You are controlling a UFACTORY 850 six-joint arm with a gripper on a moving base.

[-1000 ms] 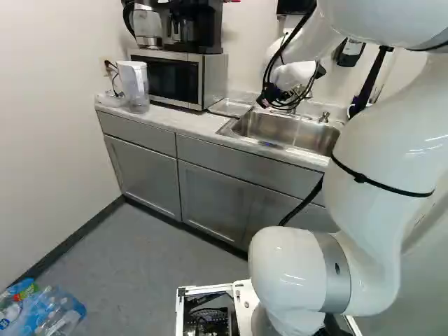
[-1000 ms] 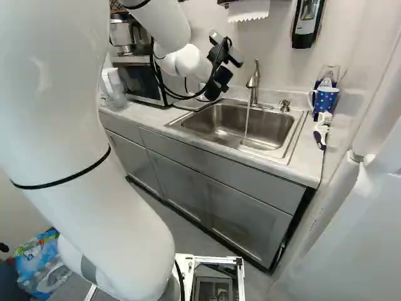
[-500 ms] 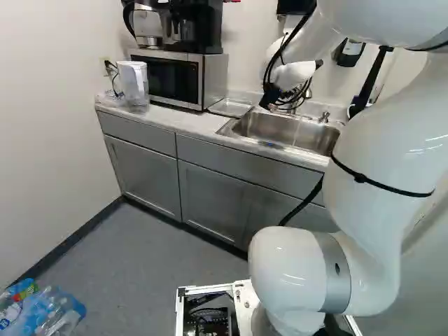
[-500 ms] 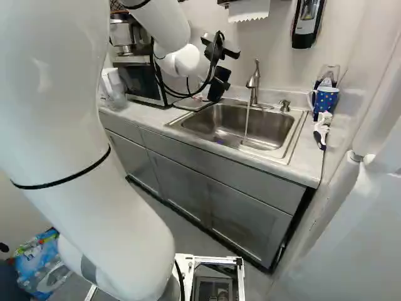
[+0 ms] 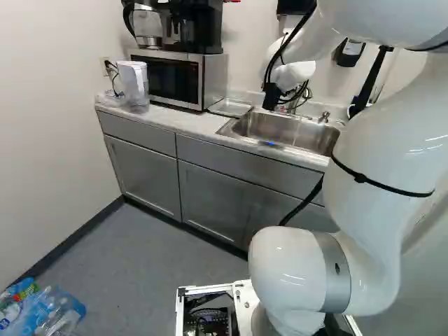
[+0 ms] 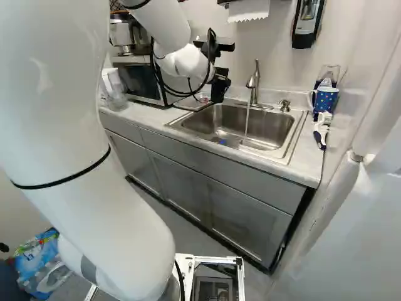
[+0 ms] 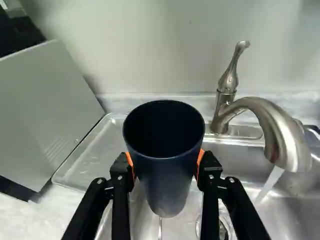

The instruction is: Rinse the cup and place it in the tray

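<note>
1. i had the gripper (image 7: 166,165) part-closed, pads (image 7: 200,159) pinching the cup (image 7: 162,177) from both sides, likely to leave its mouth free.
2. the cup hung mouth-up between tray (image 7: 82,167) and tap (image 7: 280,135), outside the stream (image 7: 269,184); draining it before placement seemed prudent.

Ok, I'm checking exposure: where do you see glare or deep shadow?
Left base view: small bright highlights on the arm. Right base view: soft sheen inside the sink. Wrist view: glints along the curved metal faucet; the dark cup is nearly black inside, hiding any detail.
</note>
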